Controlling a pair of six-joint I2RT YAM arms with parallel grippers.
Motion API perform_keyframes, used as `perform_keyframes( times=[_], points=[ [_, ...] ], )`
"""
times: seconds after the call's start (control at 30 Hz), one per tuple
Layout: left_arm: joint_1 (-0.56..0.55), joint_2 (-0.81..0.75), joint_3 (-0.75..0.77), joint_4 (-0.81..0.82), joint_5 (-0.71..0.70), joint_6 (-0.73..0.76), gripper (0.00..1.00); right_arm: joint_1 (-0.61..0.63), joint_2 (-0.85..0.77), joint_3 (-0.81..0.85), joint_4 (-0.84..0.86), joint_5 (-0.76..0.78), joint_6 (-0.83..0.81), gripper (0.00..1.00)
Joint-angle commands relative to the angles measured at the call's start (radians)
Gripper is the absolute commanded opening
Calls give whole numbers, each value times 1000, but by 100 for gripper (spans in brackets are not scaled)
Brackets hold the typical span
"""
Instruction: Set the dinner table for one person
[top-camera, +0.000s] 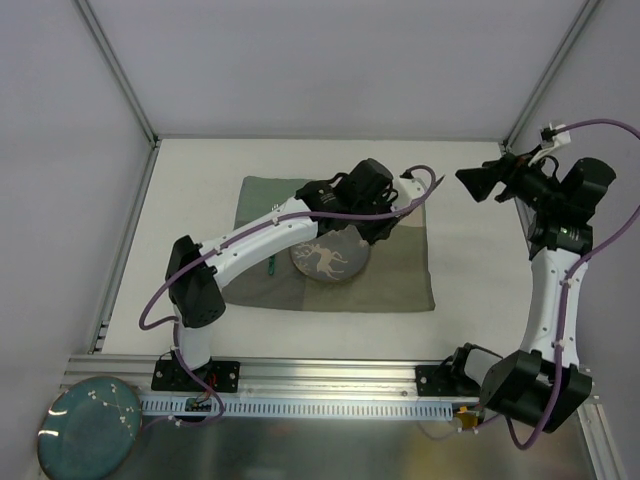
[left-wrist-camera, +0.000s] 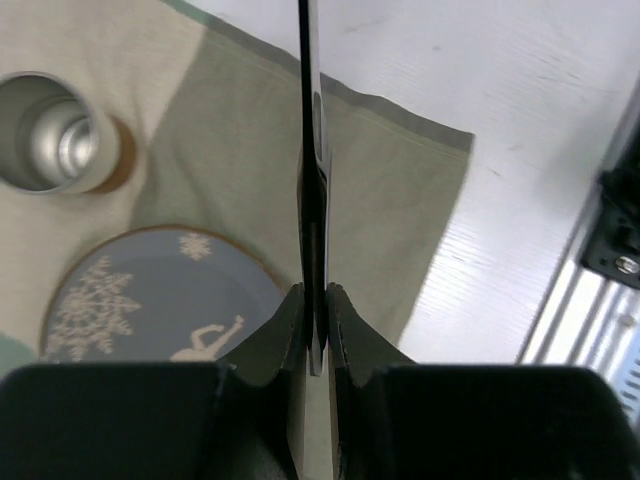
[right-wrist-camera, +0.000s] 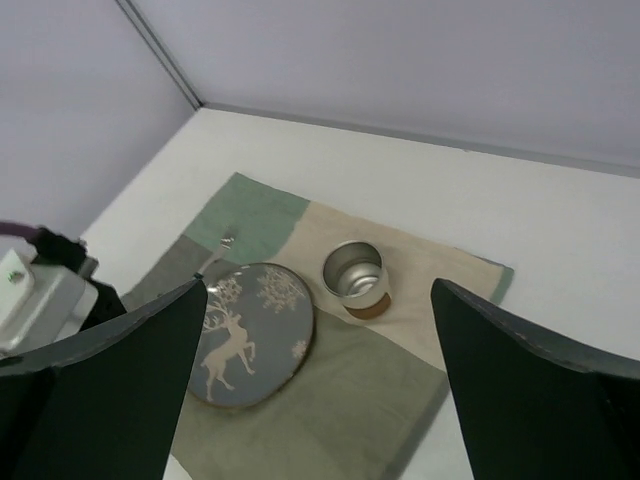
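The white dinner table (top-camera: 200, 180) carries a green-and-beige cloth mat (top-camera: 400, 280). On the mat lie a grey-blue deer plate (top-camera: 328, 260), a metal cup (right-wrist-camera: 355, 270) on a brown coaster, and a fork (right-wrist-camera: 215, 252) left of the plate. My left gripper (left-wrist-camera: 315, 290) is shut on a thin dark utensil (left-wrist-camera: 308, 150), seen edge-on like a knife. It holds the utensil above the mat just right of the plate (left-wrist-camera: 130, 300). My right gripper (top-camera: 478, 185) is open and empty, raised over the table to the right of the mat. The left arm hides the cup in the top view.
A teal plate (top-camera: 88, 425) lies off the table at the near left, beside the left arm's base. Aluminium frame bars (top-camera: 120, 250) edge the table, with white walls behind. A rail (left-wrist-camera: 600, 300) shows at the right of the left wrist view.
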Motion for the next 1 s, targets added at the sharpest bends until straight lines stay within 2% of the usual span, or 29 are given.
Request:
perform_keyframes(
  times=[0.0,0.1,0.13,0.23,0.37,0.7,0.97],
  points=[
    [-3,8,73,21,-262,47,0,11,-68,-21,-294,151,-310,99],
    [-14,11,86,40,-374,70,0,11,-62,-23,-362,180,-319,99],
    [-20,8,83,55,-452,89,0,11,-62,-31,-368,187,-315,99],
    [-28,8,72,79,-543,127,0,23,-62,-52,-380,203,-312,99],
    [-34,-13,25,194,-675,193,0,66,-47,-47,-403,271,-296,99],
    [-66,-27,-89,437,-841,400,0,256,70,-9,-324,415,-166,99],
    [-56,-52,-147,528,-876,457,0,284,134,159,-342,431,-137,99]
  ],
)
